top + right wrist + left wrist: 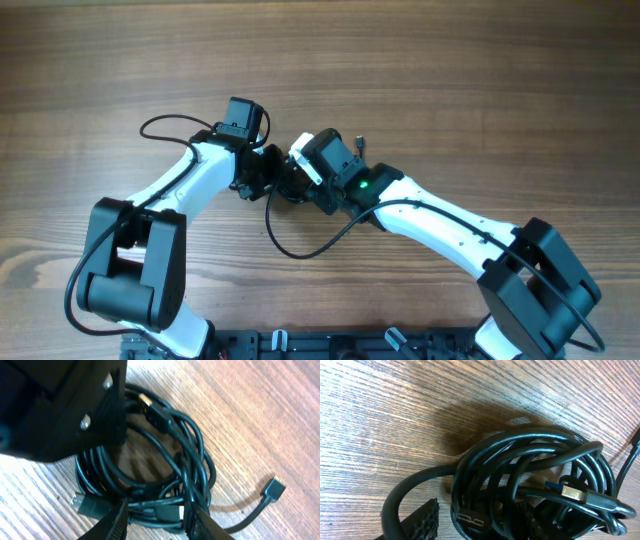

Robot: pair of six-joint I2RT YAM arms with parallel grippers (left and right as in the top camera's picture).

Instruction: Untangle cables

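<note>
We're early in the untangling: the thin black cords with small plugs (530, 445) are one tight coil, lying flat on the wood-grain surface (480, 80) at mid-table, right between my two arms.

My right pincer (156, 517) is released. Its jaws stand apart and straddle the near side of the coil, with a few strands crossing the gap but nothing squeezed.

My left pincer (479, 510) is planted on the coil's other side, with one ribbed finger (422, 522) outside the loops and the other seemingly down among them. Whether it's actually clamping the strands, I can't tell from here.

The step in hand, as I read it, is hunting for a free end. There are candidates. A short tail with a small black plug (274, 489) lies out of the coil on bare wood, a gold-tongued plug (572, 492) rides on top of the loops, and a brassy-rimmed black plug (470, 519) sits low between the left fingers.

I judge the next move calls for one pincer to anchor the coil while the other closes on a single end and draws it outward, not on a handful of strands.

There's plenty of open wood on every side for that pull. The tight spot is the middle, where both wrists nearly touch. The rig's base bar runs along the near edge, so I'd pull sideways or away.
</note>
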